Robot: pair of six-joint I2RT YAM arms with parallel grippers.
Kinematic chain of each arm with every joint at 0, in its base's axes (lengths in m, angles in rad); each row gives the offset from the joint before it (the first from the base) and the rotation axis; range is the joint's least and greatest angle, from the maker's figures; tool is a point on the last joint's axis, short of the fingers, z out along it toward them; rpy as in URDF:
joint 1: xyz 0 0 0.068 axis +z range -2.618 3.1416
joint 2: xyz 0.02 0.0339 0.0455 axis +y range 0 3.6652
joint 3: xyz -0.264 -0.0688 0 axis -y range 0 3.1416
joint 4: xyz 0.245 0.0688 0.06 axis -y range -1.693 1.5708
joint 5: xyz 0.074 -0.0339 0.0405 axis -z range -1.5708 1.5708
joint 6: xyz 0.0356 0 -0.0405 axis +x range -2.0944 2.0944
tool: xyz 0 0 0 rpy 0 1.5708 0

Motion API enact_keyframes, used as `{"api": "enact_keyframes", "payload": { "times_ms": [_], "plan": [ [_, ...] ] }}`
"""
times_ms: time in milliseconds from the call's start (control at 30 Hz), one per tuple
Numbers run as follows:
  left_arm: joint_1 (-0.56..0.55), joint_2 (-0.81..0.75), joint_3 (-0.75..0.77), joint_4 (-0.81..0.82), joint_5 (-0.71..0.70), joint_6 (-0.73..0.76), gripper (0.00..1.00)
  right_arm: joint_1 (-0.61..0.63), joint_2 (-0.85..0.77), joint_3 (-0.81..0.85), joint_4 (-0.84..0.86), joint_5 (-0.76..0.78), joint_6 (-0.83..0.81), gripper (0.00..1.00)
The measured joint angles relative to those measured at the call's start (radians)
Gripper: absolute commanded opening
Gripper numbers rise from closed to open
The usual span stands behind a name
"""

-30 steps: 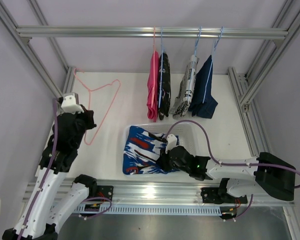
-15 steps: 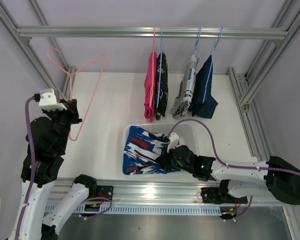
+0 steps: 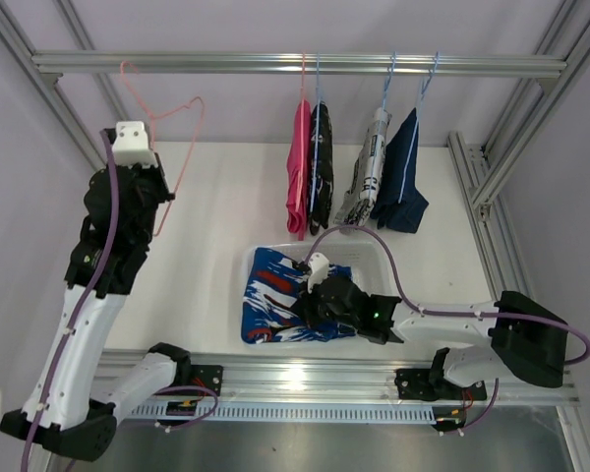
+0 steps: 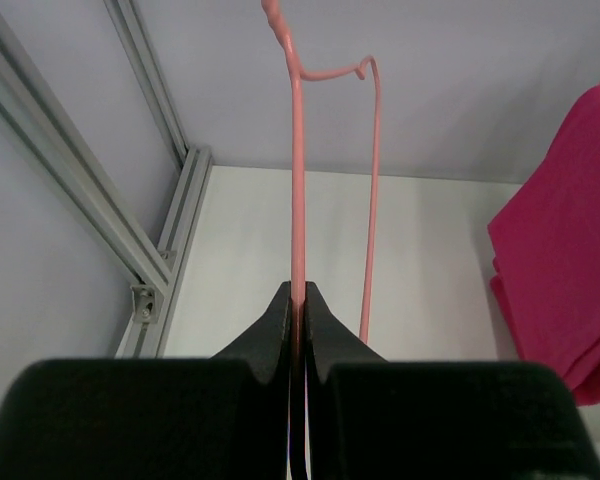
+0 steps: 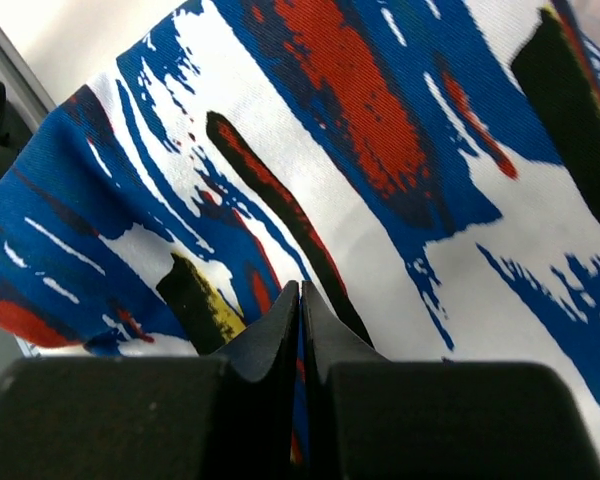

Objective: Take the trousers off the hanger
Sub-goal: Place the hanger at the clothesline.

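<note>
Snagging is the likeliest trouble on the left side. The left hand [image 4: 297, 292] is clamped tight on the thin pink wire hanger [image 4: 296, 150], which is bare and held up close to the aluminium rail [image 3: 275, 64]. Wire this slim can twist in the grip, so the hook could miss the rail or knock against it.

The right hand [image 5: 299, 290] has its fingers pressed together, tips down on the blue trousers with red-white pattern [image 5: 380, 130]. Whether a fold is caught between them I cannot tell. If one is, lifting away would drag the cloth out of the shallow white tray [image 3: 379, 254].

That garment lies off any hanger, spread and rumpled in the tray on the white worktop [image 3: 226, 197]. Its left part drapes over the rim, so it may slide out. It looks soft and limp, with bold brush-stroke markings.

Further along the rail hang the plain pink trousers [image 3: 298, 177], the black trousers with white pattern [image 3: 323, 167], the white trousers with black print [image 3: 369, 182] and the dark blue denim trousers [image 3: 401, 187], none yet taken down.
</note>
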Motion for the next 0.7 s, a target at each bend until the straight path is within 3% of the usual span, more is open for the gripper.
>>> {"api": "enact_keyframes", "payload": {
  "times_ms": [433,700],
  "plan": [
    [0.0,0.331,0.311,0.046,-0.009,0.076,0.0,-0.126,0.214,0.053,0.11,-0.222,-0.004,0.0],
    [0.014,0.468,0.465,-0.061,0.002,0.092,0.01,-0.155,0.274,0.053,0.177,-0.304,0.02,0.0]
  ]
}}
